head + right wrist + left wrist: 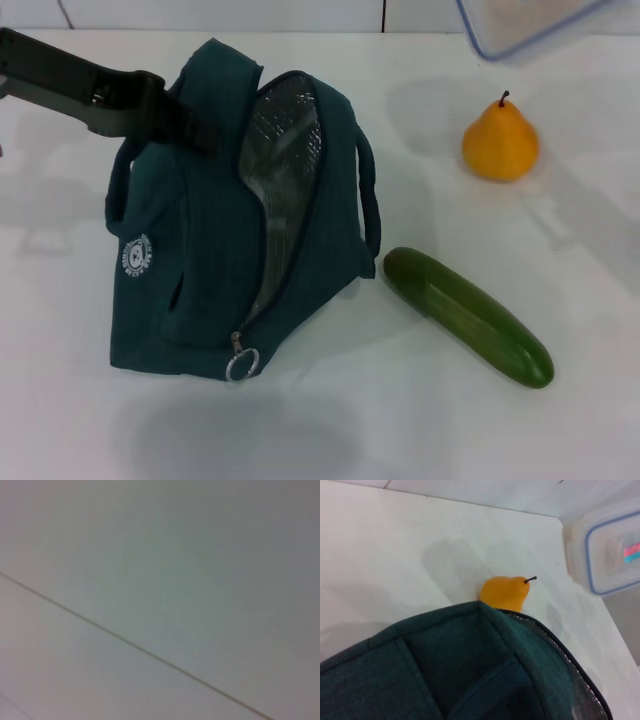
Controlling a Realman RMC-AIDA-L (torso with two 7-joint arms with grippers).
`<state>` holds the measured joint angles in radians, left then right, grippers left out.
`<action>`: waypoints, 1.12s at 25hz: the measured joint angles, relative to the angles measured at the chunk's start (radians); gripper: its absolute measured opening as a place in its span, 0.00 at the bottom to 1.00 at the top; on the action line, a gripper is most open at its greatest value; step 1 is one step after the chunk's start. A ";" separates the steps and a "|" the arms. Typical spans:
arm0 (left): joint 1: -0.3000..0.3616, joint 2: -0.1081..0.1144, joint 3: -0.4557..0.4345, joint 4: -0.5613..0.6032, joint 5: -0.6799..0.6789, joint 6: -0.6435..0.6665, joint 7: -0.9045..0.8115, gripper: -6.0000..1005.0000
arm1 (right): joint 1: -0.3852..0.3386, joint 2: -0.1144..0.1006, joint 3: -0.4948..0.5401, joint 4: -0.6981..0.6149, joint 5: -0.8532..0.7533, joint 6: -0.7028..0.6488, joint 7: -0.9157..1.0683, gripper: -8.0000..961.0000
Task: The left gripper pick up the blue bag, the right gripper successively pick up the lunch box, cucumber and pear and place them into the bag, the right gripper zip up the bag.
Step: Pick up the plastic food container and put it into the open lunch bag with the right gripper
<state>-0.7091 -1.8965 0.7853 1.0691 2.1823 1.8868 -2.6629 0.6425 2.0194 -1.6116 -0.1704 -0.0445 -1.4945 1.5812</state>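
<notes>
Unzipped teal bag [200,270], upright

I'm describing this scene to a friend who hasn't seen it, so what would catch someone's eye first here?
First the blue bag, standing left of centre on the white table, its mouth unzipped to show silver lining, with the left pincer reaching in from the left to its top. Next the bright pear upright at the back right, and the cucumber lying diagonally just right of the bag. The lunch box is cut off by the top edge.
</notes>
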 joint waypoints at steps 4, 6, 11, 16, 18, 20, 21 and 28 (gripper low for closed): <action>-0.017 -0.004 0.000 -0.003 0.003 0.000 0.000 0.05 | 0.062 0.002 0.007 -0.022 0.002 0.000 0.005 0.11; -0.025 -0.006 0.000 -0.004 0.005 0.000 0.000 0.05 | 0.086 0.004 0.005 -0.030 0.001 0.003 0.010 0.11; -0.030 -0.007 0.000 -0.005 0.005 -0.001 -0.001 0.05 | 0.146 0.009 -0.039 -0.051 -0.008 0.006 0.029 0.11; -0.036 -0.009 0.000 -0.008 0.001 -0.004 0.000 0.05 | 0.150 0.009 -0.121 -0.109 -0.003 0.008 0.043 0.11; -0.036 -0.009 -0.001 -0.007 0.000 -0.004 0.000 0.05 | 0.148 0.009 -0.136 -0.118 -0.003 0.008 0.046 0.11; -0.036 -0.010 -0.002 -0.007 -0.001 -0.005 0.000 0.05 | 0.134 0.009 -0.172 -0.126 -0.003 0.014 0.053 0.11; -0.036 -0.010 -0.003 -0.008 -0.002 -0.006 0.000 0.05 | 0.126 0.009 -0.190 -0.126 -0.002 0.018 0.055 0.11; -0.038 -0.015 -0.005 -0.010 -0.003 -0.009 0.001 0.05 | 0.106 0.008 -0.289 -0.127 -0.001 0.034 0.057 0.11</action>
<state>-0.7466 -1.9120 0.7804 1.0593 2.1791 1.8778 -2.6619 0.7480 2.0278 -1.9008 -0.2975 -0.0453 -1.4604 1.6384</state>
